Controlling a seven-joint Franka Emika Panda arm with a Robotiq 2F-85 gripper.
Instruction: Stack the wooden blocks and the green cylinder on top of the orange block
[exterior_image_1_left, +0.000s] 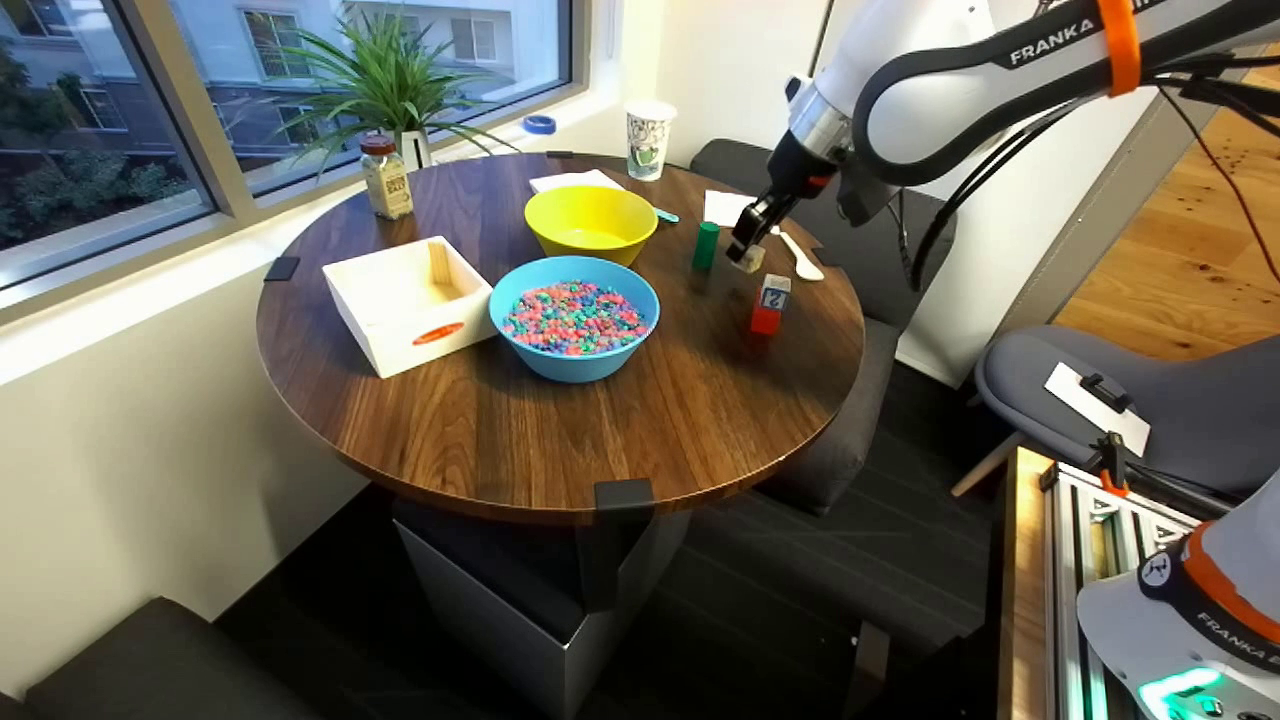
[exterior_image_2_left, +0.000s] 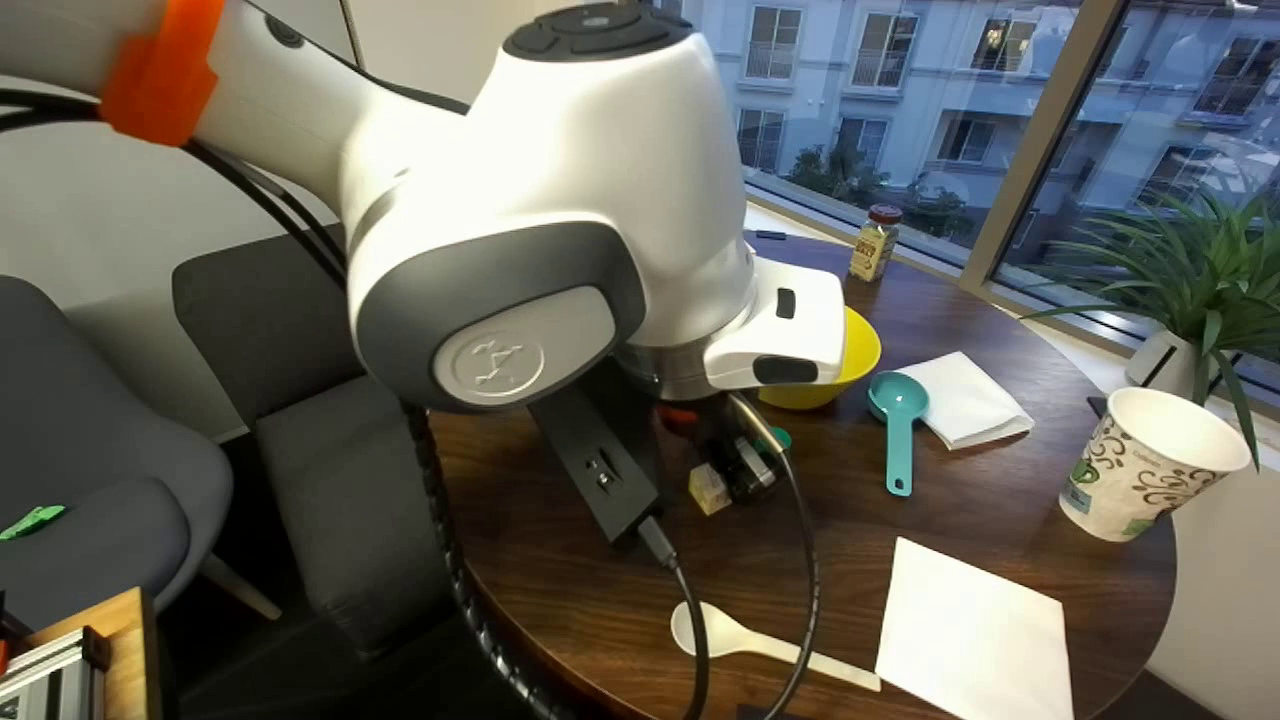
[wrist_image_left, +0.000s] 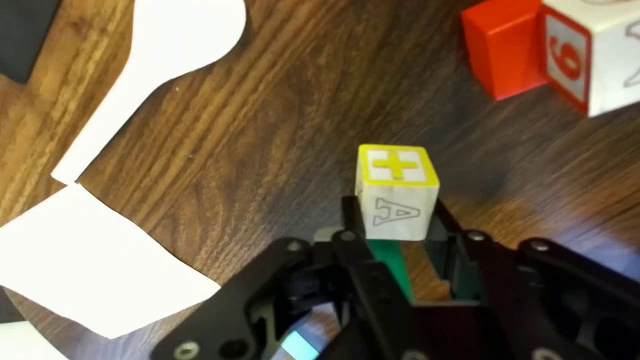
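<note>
My gripper is shut on a pale wooden block with a yellow plus on one face and an A on another. In both exterior views the held block shows at the fingertips, seemingly a little above the table. The orange block stands on the table, with another wooden block on top of it. In the wrist view the orange block and its wooden block are at the upper right. The green cylinder stands upright beside the gripper; it is partly hidden behind the fingers in the wrist view.
A white spoon and a paper napkin lie beyond the gripper. A yellow bowl, a blue bowl of beads and a white box stand on the table. A paper cup and teal scoop are nearby.
</note>
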